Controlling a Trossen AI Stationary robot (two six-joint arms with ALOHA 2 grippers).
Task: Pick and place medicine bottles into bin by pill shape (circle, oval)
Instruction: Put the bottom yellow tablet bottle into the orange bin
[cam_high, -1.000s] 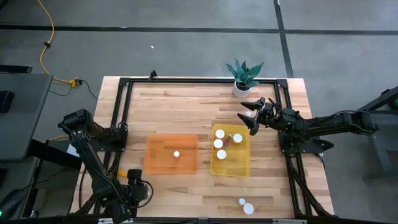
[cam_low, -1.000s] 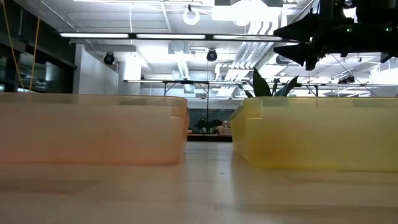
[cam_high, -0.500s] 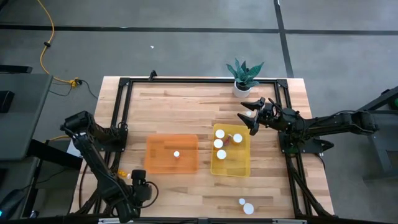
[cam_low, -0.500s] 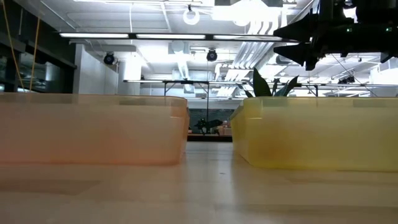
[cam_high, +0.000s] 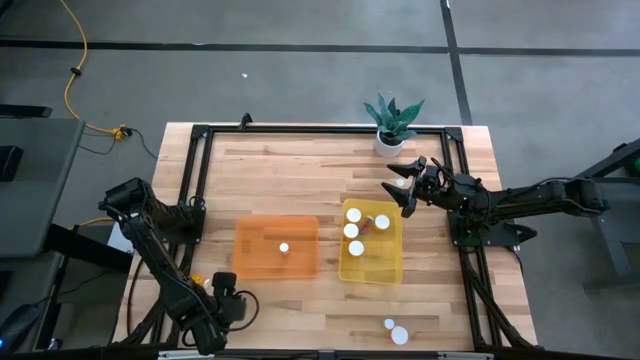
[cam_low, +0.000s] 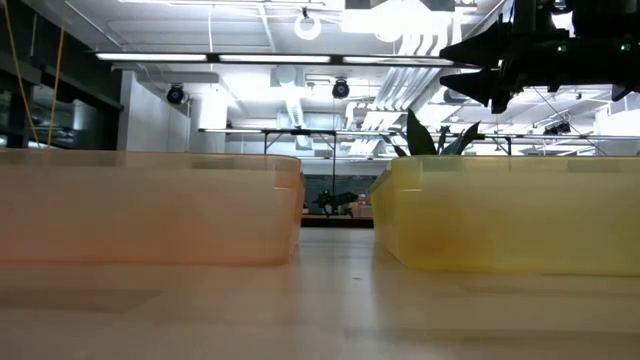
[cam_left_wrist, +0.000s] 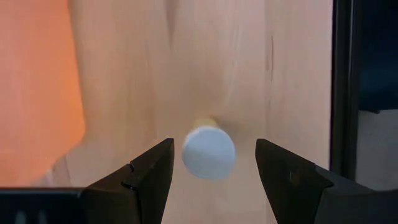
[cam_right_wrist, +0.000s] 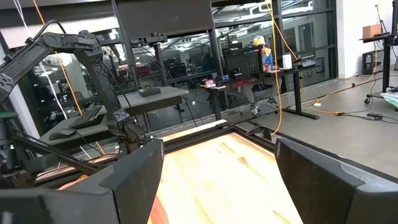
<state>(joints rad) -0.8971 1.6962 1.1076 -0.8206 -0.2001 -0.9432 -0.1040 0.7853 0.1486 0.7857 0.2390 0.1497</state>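
A medicine bottle (cam_left_wrist: 209, 153) with a round white cap stands upright on the wood near the table's near-left corner (cam_high: 208, 283). My left gripper (cam_left_wrist: 214, 144) points down over it, open, one finger on each side of the cap and clear of it. Beside it is the orange bin (cam_high: 277, 247), holding one bottle (cam_high: 284, 247). The yellow bin (cam_high: 371, 243) holds several bottles. Two more bottles (cam_high: 394, 329) stand near the near edge. My right gripper (cam_high: 405, 190) hangs open and raised by the yellow bin's far right corner, holding nothing.
A white pot with a green plant (cam_high: 390, 125) stands at the far edge. A black frame rail (cam_left_wrist: 343, 93) runs close beside the bottle on the near side. Bare wood lies between the bins and the near edge. In the low view both bin walls (cam_low: 150, 205) (cam_low: 510, 215) fill the front.
My left gripper has shifted a little toward the table's right edge and slightly down, staying open over the bottle at the near-left corner. The bottle has not moved.
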